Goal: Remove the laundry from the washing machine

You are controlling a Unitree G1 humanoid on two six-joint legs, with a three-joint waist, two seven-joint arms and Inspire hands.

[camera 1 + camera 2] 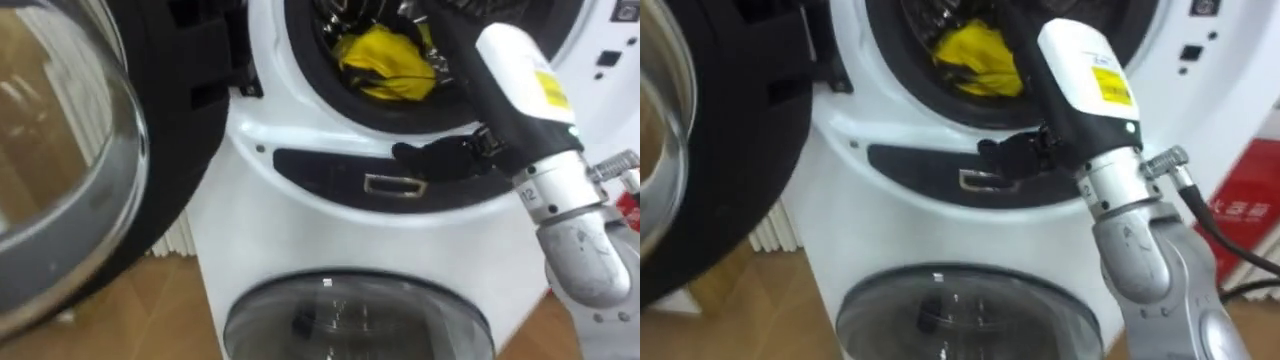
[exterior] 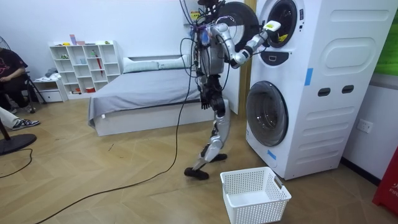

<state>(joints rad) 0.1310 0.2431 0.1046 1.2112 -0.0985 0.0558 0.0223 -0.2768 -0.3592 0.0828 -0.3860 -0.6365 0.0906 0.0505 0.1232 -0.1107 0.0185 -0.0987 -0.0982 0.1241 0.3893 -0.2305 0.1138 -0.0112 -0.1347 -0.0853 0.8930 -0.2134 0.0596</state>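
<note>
A yellow cloth (image 1: 385, 62) lies in the drum of the upper washing machine (image 2: 298, 37), just behind the black door seal. My right arm comes in from the lower right. Its white forearm (image 1: 520, 80) slants up into the drum opening, right of the cloth. The right hand (image 2: 270, 30) is at the drum mouth in the room view, its fingers hidden inside. The machine's round door (image 1: 60, 150) stands swung open on my left. My left hand (image 2: 204, 101) hangs by my hip. I stand close before the stacked machines, one leg set back.
A second machine with a glass door (image 1: 350, 320) sits below. A white laundry basket (image 2: 255, 193) stands on the wooden floor by the machines. In the room view a bed (image 2: 143, 93) and a white shelf (image 2: 84, 65) lie behind me, and a person (image 2: 9, 81) sits at the left edge.
</note>
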